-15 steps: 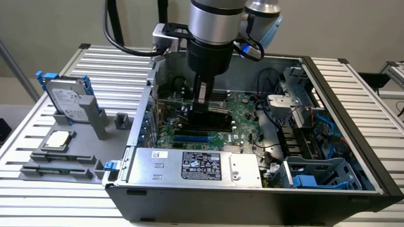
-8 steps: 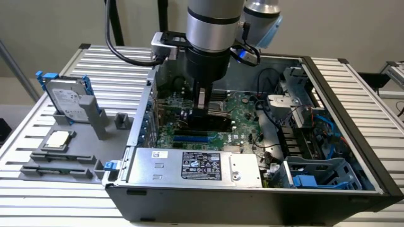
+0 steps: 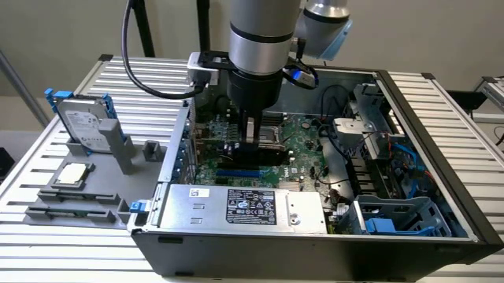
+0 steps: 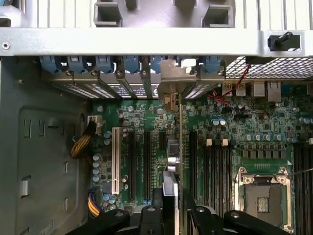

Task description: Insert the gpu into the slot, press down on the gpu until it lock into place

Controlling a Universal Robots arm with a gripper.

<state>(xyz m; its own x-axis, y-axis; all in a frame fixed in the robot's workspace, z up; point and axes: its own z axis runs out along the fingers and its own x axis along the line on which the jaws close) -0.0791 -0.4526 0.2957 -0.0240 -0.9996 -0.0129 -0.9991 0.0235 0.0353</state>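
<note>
Gpu point(image 3: 257, 154), well to the exterior view's right of the hard drive point(image 3: 82, 125), stands on edge over the green motherboard point(image 3: 303, 156) inside the case point(image 3: 315, 250), clamped between the fingers point(image 4: 156, 215) of the gripper point(image 3: 254, 141), just beyond the blue slot point(image 3: 236, 174); blue drive cage point(image 3: 393, 215) farthest right

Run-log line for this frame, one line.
gripper: holding gpu | gpu: upright over green board | slot: blue, partly visible; lock unconfirmed
</note>
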